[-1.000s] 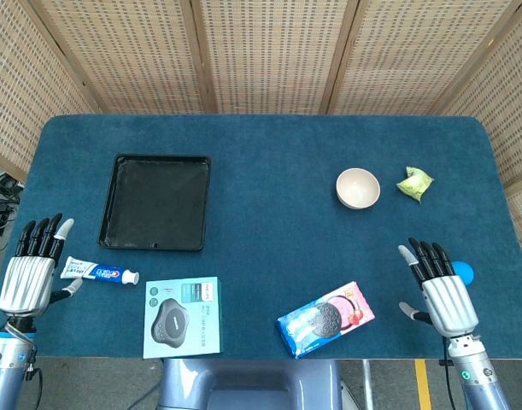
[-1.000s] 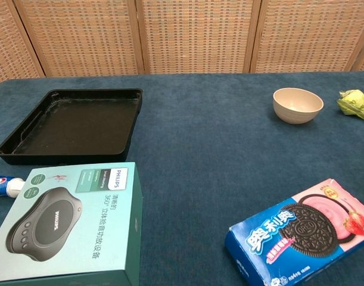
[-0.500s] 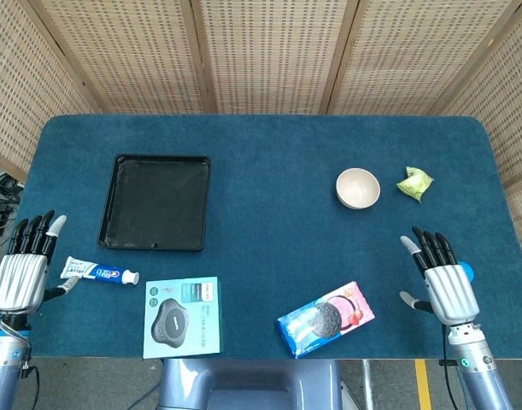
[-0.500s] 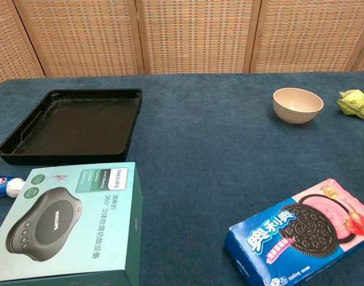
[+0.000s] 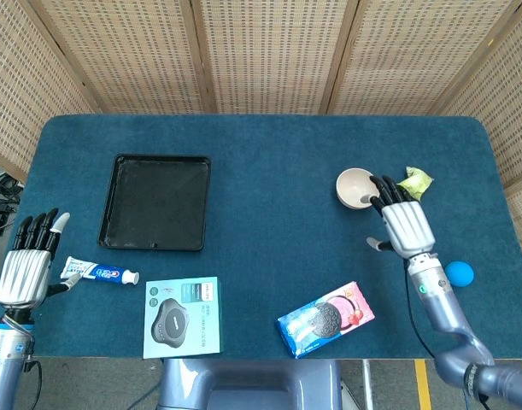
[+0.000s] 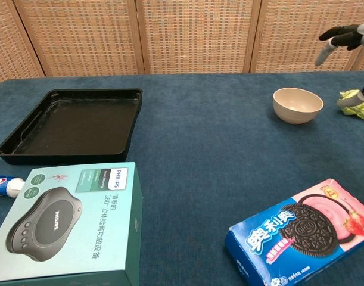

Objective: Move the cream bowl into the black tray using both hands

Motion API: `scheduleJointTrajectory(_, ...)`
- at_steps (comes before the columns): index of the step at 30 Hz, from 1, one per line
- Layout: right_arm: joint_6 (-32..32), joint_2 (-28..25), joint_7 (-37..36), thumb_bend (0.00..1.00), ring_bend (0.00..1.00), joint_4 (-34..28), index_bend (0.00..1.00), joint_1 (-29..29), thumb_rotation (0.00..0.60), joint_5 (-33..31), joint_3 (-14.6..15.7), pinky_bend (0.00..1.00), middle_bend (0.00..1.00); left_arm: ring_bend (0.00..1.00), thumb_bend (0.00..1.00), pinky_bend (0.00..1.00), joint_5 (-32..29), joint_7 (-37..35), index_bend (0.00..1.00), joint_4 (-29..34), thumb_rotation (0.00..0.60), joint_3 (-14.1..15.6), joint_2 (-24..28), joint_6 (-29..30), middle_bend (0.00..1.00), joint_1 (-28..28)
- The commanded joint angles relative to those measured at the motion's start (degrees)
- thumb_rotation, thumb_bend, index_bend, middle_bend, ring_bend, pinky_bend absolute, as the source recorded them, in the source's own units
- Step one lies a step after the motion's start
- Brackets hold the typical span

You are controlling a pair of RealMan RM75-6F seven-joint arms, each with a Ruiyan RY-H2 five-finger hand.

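Cream bowl (image 5: 357, 188) sits untouched at the worktop's (image 5: 269, 239) two o'clock, well apart from the black tray (image 5: 155, 202) at ten. Right hand (image 5: 401, 222) hovers above its rim, fingers spread and empty, likely readying a grasp; left hand (image 5: 26, 269) waits wide and empty at eight o'clock.

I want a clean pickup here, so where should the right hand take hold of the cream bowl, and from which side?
Probably by the rim on its right side. The cream bowl stands upright and empty, so its thin rim is free for fingers inside and thumb outside. The right hand is open and above it on that side, and the green wrapper leaves a gap there.
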State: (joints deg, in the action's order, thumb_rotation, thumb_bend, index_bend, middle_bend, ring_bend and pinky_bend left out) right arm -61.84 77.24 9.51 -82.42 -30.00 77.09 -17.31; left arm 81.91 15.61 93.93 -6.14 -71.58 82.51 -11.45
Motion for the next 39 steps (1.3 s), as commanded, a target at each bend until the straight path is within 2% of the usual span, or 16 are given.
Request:
scheduleJointTrajectory(1, 5.4, 2.7, 2.1, 0.23, 0.07, 5.0, 0.36, -4.2, 0.6, -4.9, -2.4, 0.23, 0.17, 0.0, 0.04, 0.0, -0.4, -0.1, 0.0, -0.5, 0.6, 0.1, -0.2, -0.6, 0.0, -0.2)
scheduleJointTrajectory(5, 8.9, 5.3, 2.5, 0.25, 0.09, 9.9, 0.41, -6.9, 0.6, -8.2, -2.8, 0.25, 0.2, 0.0, 0.04, 0.0, -0.8, -0.2, 0.0, -1.1, 0.6, 0.0, -0.4, -1.1, 0.0, -0.5)
scheduleJointTrajectory(14, 12.3, 10.2, 0.4, 0.28, 0.11, 19.1, 0.46, -9.9, 0.6, -10.1, -1.8, 0.26, 0.23, 0.0, 0.04, 0.0, -1.3, 0.1, 0.0, -1.4, 0.6, 0.0, -0.7, -1.3, 0.0, -0.6)
scheduleJointTrajectory(27, 15.4, 15.6, -6.4, 0.31, 0.12, 30.8, 0.5, -12.4, 0.6, -9.4, 0.4, 0.28, 0.26, 0.0, 0.04, 0.0, -2.1, 0.7, 0.0, -2.0, 0.6, 0.2, -1.1, -2.1, 0.0, -1.0)
scheduleJointTrajectory(39, 17.0, 19.3, -11.6, 0.33, 0.13, 38.5, 0.53, -14.5, 0.6, -7.9, 1.4, 0.29, 0.29, 0.0, 0.04, 0.0, -2.7, 0.8, 0.0, -2.4, 0.6, 0.2, -1.3, -2.5, 0.0, -1.2)
